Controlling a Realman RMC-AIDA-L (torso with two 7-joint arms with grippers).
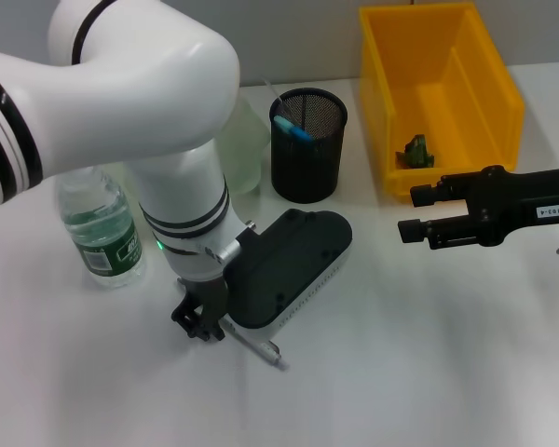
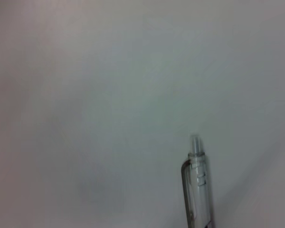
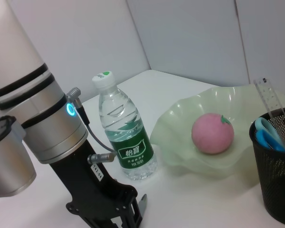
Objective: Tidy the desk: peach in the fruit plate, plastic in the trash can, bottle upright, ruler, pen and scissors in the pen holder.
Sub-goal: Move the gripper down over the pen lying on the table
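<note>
My left gripper (image 1: 203, 326) is down at the table in front of the pen holder (image 1: 307, 144), shut on a clear pen (image 1: 258, 348) whose free end lies low over the table; the pen also shows in the left wrist view (image 2: 198, 190). The left gripper also shows in the right wrist view (image 3: 111, 216). The black mesh pen holder holds blue scissors (image 1: 292, 128) and a clear ruler (image 3: 268, 97). The water bottle (image 1: 102, 223) stands upright. A pink peach (image 3: 212, 133) lies in the pale green fruit plate (image 3: 180, 142). My right gripper (image 1: 412, 212) is open and empty, hovering beside the yellow bin (image 1: 447, 56).
The yellow bin at the back right holds a small green piece of plastic (image 1: 416, 152). The fruit plate (image 1: 249, 149) stands behind my left arm, between the bottle and the pen holder. The white table (image 1: 429, 354) runs to the front and right.
</note>
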